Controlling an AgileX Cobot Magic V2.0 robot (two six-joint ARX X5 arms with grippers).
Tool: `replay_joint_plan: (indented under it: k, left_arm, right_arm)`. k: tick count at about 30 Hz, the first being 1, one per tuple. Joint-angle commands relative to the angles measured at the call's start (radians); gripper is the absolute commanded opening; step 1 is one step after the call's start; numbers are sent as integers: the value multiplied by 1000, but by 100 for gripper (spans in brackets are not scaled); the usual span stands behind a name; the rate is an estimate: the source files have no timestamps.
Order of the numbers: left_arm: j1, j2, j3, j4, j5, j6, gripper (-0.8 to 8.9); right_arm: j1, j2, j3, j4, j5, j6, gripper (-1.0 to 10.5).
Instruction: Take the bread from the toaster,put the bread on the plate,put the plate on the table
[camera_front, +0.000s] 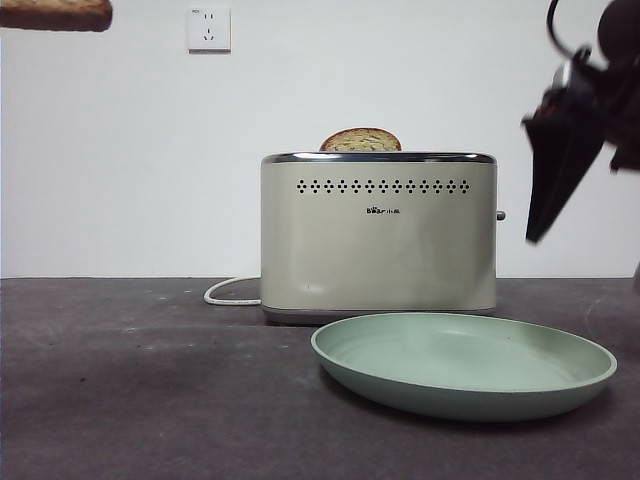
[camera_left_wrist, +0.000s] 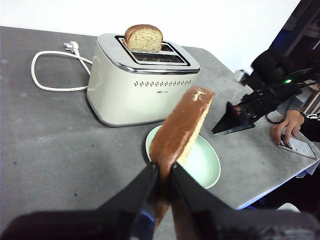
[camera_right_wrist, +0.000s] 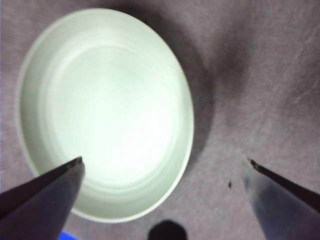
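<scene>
My left gripper (camera_left_wrist: 162, 167) is shut on the lower edge of the bread (camera_left_wrist: 182, 125), a thick brown-crusted slice held high in the air. In the front view only its lower part shows, at the top left corner (camera_front: 55, 14). The cream toaster (camera_front: 378, 240) stands on the table (camera_front: 130, 380), with a narrower dome-topped slice (camera_front: 361, 140) sticking out of one slot. In front of the toaster lies the mint-green plate (camera_front: 460, 365), with nothing on it. My right gripper (camera_right_wrist: 165, 161) hangs open above the plate's (camera_right_wrist: 105, 110) edge, at the upper right in the front view (camera_front: 555, 180).
A white cord (camera_front: 228, 292) loops on the table behind the toaster's left side. There is a wall socket (camera_front: 208, 29) on the white wall. A person's hand (camera_left_wrist: 287, 125) rests at the table's far right edge.
</scene>
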Motion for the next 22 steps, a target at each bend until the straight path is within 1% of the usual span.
replay_joint_plan:
  k: [1, 5, 8, 10, 14, 15, 17, 19, 22]
  left_arm:
    - [3, -5, -2, 6, 3, -7, -8]
    - [3, -5, -2, 6, 2, -7, -8]
    - [3, -5, -2, 6, 1, -7, -8]
    - [3, -5, -2, 6, -1, -7, -8]
    - [3, -5, -2, 6, -6, -6, -8]
    - [3, -5, -2, 6, -6, -6, -8]
    - [3, -5, -2, 6, -6, -6, -8]
    - [3, -5, -2, 6, -6, -7, -8]
    - [3, -5, -2, 3, -6, -6, -8]
  right_arm:
    - [2, 58, -12, 16, 0, 6, 562]
    - [2, 121, -12, 34, -1, 6, 554]
    - [8, 150, -12, 53, -1, 6, 450]
    - [12, 160, -12, 66, -2, 6, 405]
    - [27, 174, -12, 82, -1, 7, 396]
    - [30, 176, -12, 84, 0, 6, 374]
    - [39, 184, -12, 93, -1, 7, 278]
    - [46, 195, -13, 101, -1, 7, 216]
    - [55, 212, -13, 103, -1, 7, 216]
